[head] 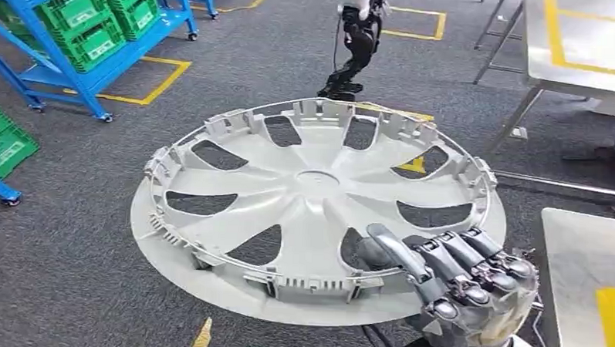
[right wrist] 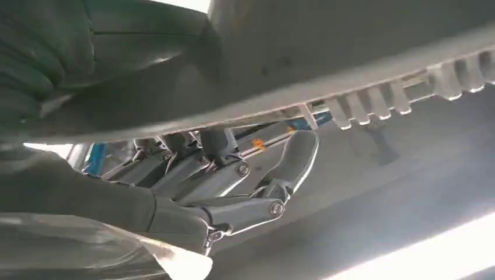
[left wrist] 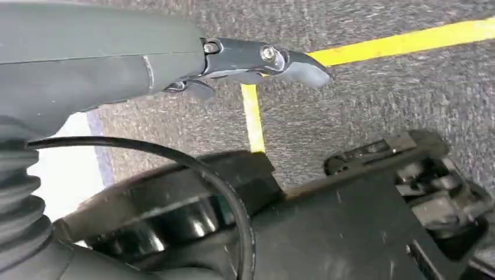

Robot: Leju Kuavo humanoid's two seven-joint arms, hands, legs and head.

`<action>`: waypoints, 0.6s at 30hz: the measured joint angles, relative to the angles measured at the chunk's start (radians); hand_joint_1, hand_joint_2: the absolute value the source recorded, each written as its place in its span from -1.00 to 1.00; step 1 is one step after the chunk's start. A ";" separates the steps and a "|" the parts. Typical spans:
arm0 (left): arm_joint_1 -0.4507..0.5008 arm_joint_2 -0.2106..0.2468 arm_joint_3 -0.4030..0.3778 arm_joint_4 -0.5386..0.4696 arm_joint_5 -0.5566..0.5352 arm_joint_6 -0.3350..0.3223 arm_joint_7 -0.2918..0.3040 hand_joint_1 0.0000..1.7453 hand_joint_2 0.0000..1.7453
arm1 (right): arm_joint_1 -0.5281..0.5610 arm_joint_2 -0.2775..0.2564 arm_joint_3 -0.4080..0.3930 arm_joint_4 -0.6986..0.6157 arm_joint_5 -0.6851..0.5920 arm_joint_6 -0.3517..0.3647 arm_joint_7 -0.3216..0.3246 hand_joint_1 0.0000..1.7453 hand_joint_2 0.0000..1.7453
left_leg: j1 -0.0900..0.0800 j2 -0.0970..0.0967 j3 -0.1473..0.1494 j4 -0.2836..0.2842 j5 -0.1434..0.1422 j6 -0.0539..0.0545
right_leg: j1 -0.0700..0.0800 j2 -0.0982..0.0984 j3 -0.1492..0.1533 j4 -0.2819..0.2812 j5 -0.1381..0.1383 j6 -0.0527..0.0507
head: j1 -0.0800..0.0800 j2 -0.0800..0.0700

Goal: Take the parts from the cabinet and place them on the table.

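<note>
1. The large round silver-grey plastic wheel cover [head: 311,197], spoked with open cut-outs and ringed by moulded clips and a thin wire hoop, is held roughly level in the air above the grey carpeted floor [head: 71,235], inner face up.
2. The right hand [head: 451,275] grips the cover at its near rim, fingers curled over the top edge; in the right wrist view the fingers [right wrist: 233,175] reach under the ribbed rim [right wrist: 373,108].
3. Handling judgement: thin moulded plastic, light but wide, likely to flex and tip when held at one edge. The rim clips look breakable. The solid rim between clips is the sound hold; the spokes are a second choice.
4. The left hand [left wrist: 257,61] hangs over the carpet with nothing in it; whether its fingers are spread or curled I cannot tell.
5. The steel bench [head: 586,291] with a yellow marking stands just right of the cover, the likely set-down place.
6. Blue racks with green crates [head: 101,27] stand well apart on the left.
</note>
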 joint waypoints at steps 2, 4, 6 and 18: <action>-0.003 0.001 0.000 0.000 0.000 -0.001 0.000 -1.00 1.00 | -0.006 0.000 -0.003 -0.004 0.001 0.000 -0.008 1.00 1.00 | -0.012 0.016 0.000 0.007 -0.007 -0.011 | 0.009 -0.025 0.028 -0.048 -0.011 -0.019 | -0.003 0.000; -0.005 0.000 0.000 0.000 0.000 -0.002 0.001 -1.00 1.00 | -0.003 0.000 -0.010 -0.008 0.000 0.000 -0.014 1.00 1.00 | -0.012 0.032 0.001 0.005 -0.004 -0.016 | 0.013 -0.008 0.020 -0.043 -0.012 -0.028 | -0.003 0.000; -0.008 -0.001 0.000 -0.001 0.000 -0.002 0.003 -1.00 1.00 | -0.002 0.000 -0.013 -0.013 0.000 0.000 -0.018 1.00 1.00 | -0.006 0.013 0.000 0.012 -0.019 -0.033 | 0.005 0.014 0.019 -0.048 -0.004 -0.043 | -0.002 0.000; -0.008 -0.002 0.001 0.000 0.000 -0.013 0.002 -1.00 1.00 | -0.011 0.001 -0.022 -0.019 0.000 0.000 -0.038 1.00 1.00 | -0.003 -0.177 -0.010 0.016 -0.009 -0.005 | 0.008 0.167 -0.002 -0.040 0.012 -0.039 | -0.008 0.000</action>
